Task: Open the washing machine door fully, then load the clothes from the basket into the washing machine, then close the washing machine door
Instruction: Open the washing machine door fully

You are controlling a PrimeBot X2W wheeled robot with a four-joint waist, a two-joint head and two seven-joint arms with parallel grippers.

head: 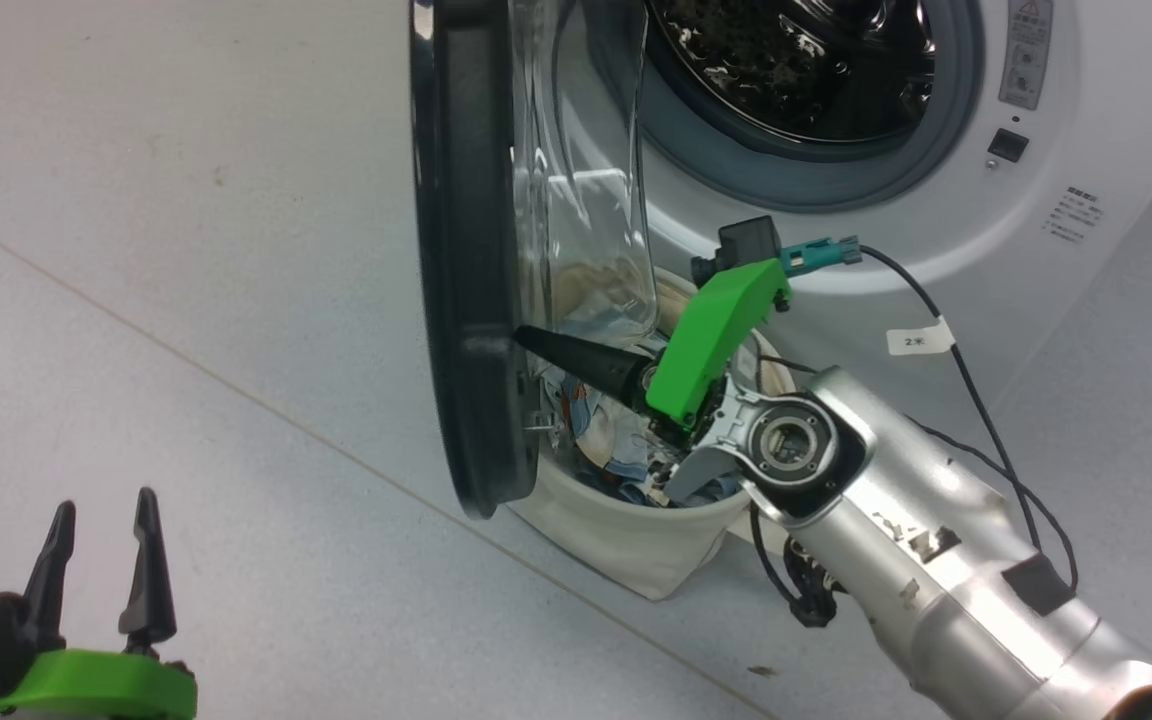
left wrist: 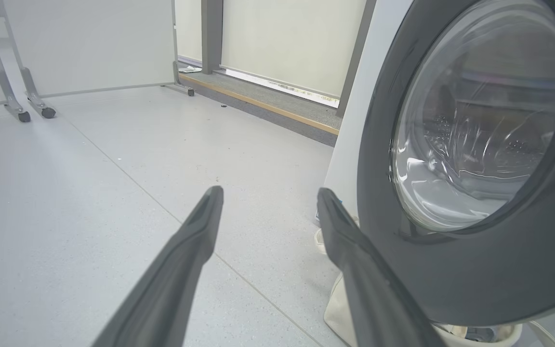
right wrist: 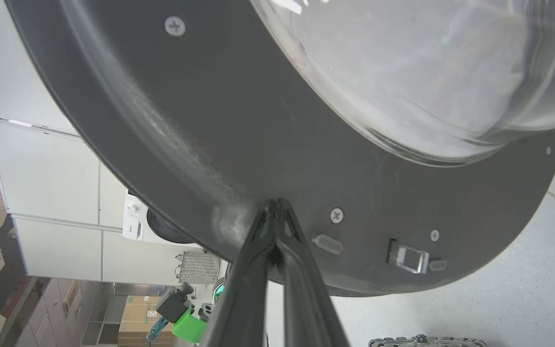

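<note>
Black-rimmed washing machine door (right wrist: 162,120) | right end effector (right wrist: 273,205) pinched, touching rim

pale grey floor (left wrist: 65,217), white wall panel (left wrist: 89,43), castored metal legs (left wrist: 17,103).

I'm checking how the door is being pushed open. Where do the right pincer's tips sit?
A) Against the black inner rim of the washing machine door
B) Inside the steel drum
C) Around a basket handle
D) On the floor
A: the right pincer, shut, has its tips set against the dark inner rim of the washing machine door.
</note>
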